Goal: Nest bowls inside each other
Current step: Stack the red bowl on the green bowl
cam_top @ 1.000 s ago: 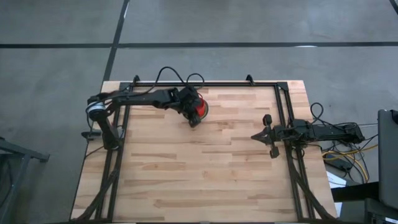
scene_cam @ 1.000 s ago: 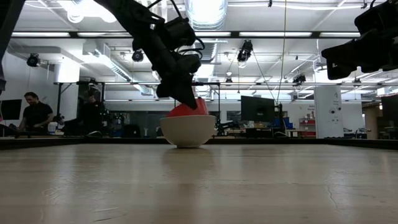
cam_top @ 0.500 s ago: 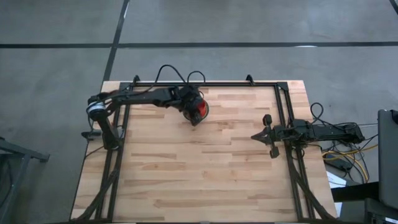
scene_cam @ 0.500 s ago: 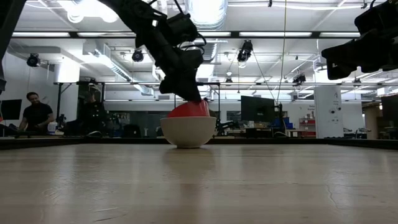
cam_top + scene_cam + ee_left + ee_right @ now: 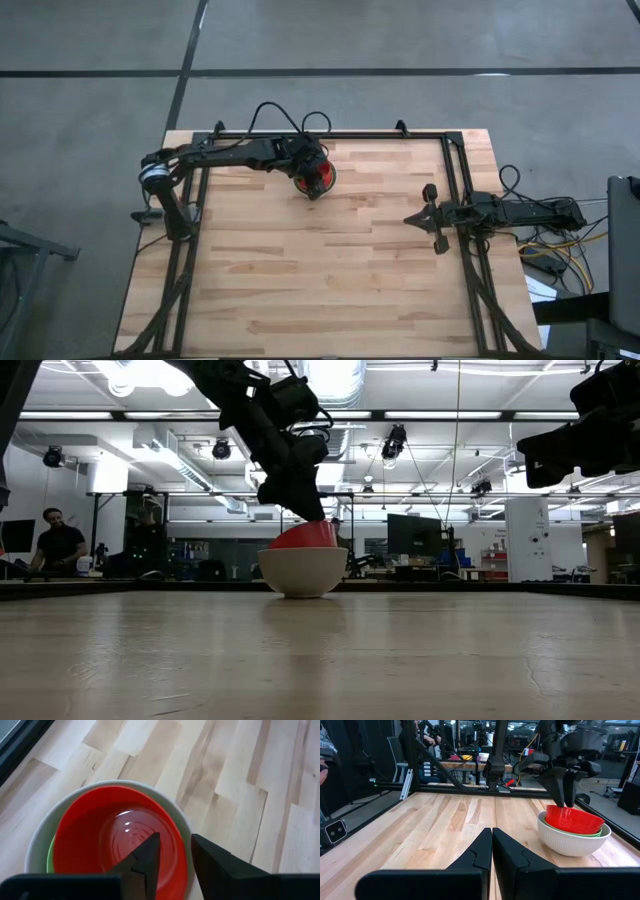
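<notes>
Left wrist view: left gripper [image 5: 175, 857] has its fingers parted, straddling the rim of the red bowl [image 5: 100, 845] without clamping it; red bowl sits tilted in a green bowl [image 5: 50, 862], both nested in the white bowl [image 5: 187, 827] near the table's [image 5: 330, 270] far edge. Right gripper [image 5: 492, 845] is parked at the right side, fingers pressed together, holding nothing.

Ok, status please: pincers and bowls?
Left pincer open over red bowl. Red nested in green and white bowl. Right pincer shut, waiting. Nothing in way.
</notes>
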Controlling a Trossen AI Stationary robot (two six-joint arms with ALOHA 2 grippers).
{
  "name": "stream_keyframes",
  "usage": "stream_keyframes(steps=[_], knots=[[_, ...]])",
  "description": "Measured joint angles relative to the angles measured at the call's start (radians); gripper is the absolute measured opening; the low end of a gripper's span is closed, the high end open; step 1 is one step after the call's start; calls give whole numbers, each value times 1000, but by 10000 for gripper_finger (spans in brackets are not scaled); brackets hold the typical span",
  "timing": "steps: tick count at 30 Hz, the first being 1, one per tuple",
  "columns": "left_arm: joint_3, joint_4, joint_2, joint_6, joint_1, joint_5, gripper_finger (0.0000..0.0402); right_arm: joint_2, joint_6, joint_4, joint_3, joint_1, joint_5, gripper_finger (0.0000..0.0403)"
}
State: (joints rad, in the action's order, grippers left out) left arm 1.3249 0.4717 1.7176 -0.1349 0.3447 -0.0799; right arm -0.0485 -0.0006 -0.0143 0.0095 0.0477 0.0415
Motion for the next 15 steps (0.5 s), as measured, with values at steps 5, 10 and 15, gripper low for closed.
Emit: stream_keyframes(steps=[5,10,15], knots=[[0,-10,0,-2,-2,0,104,0,0,0,0,0,0,9],[-2,-9,9,-3,-8,-1,78,0,0,0,0,0,0,9],[-2,-10,29,-3,-15,-2,42,0,0,0,0,0,0,9]])
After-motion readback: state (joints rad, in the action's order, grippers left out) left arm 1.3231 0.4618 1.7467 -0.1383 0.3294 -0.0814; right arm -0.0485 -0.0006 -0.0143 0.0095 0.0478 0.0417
